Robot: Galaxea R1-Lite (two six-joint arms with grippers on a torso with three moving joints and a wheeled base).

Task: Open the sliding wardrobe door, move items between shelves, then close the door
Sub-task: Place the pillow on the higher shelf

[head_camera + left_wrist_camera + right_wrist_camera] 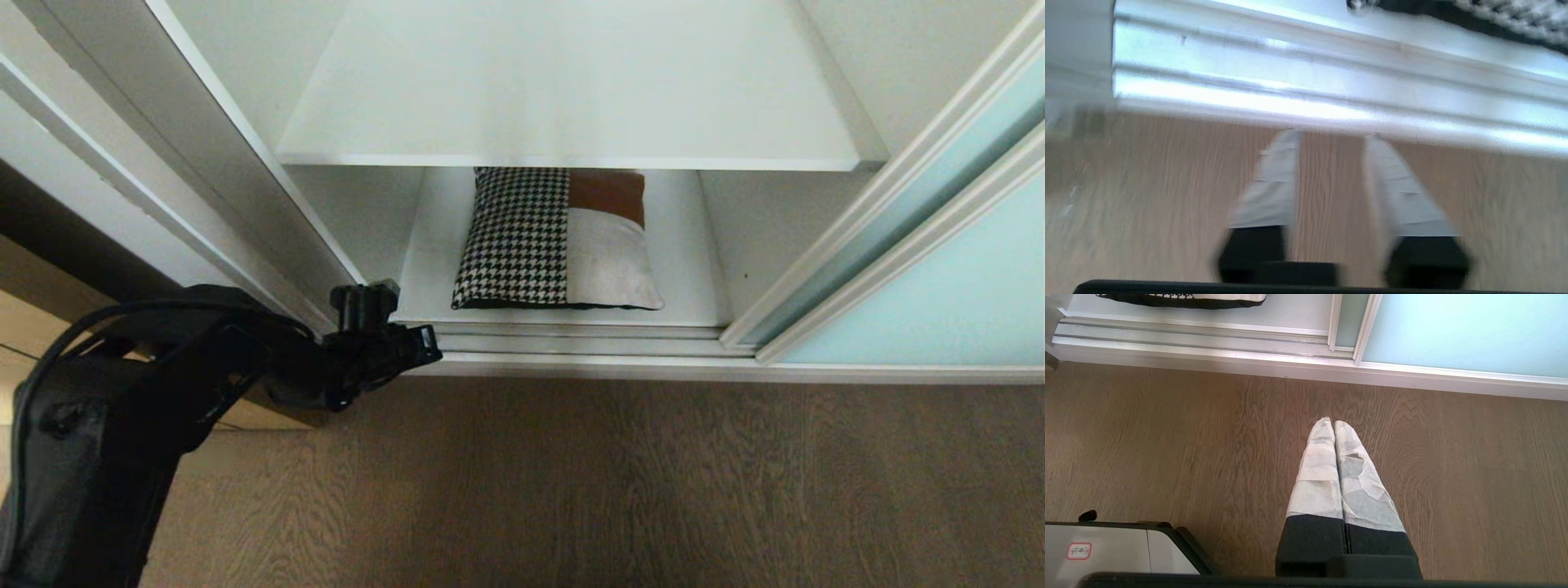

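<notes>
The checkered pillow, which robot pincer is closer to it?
Left. The left pincer is by the wardrobe's bottom track, just beside the pillow on the lower shelf. The right pincer is farther back, above the wooden floor.

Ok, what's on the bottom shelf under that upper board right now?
One cushion lies flat on the bottom shelf, houndstooth beside brown and grey patches. The upper board covers the shelf's back part, so anything behind the cushion cannot be seen.

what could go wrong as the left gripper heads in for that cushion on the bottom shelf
The left gripper sits low at the silver door track; its fingers could snag the rail. The patchwork cushion lies under the upper shelf, so lifting it could hit that board's edge.
</notes>
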